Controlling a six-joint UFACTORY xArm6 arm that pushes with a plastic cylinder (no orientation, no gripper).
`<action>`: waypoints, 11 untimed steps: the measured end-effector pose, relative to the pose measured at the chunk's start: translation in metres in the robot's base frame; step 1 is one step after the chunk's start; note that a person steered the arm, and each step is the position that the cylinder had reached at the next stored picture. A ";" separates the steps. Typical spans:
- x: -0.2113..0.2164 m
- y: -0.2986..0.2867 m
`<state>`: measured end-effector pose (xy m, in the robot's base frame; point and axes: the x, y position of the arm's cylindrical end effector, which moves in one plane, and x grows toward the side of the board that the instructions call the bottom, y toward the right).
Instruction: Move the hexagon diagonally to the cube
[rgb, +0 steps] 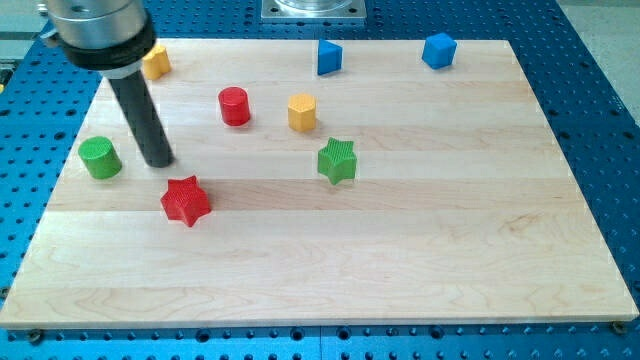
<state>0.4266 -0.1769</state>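
a pale wooden board lies on a blue perforated table, with my tip down near the board's left side.

my tip is a bare rod, holding nothing, touching no block; it stands between the green cylinder at the view's left and the red star just below-right. the yellow hexagon sits mid-board beside the red cylinder, above the green star. the blue cube is at the top right, a second blue block left of it. another yellow block is partly hidden behind the rod's mount.
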 end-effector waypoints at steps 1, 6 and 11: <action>0.001 0.019; -0.076 0.213; -0.053 0.240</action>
<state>0.3738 0.0629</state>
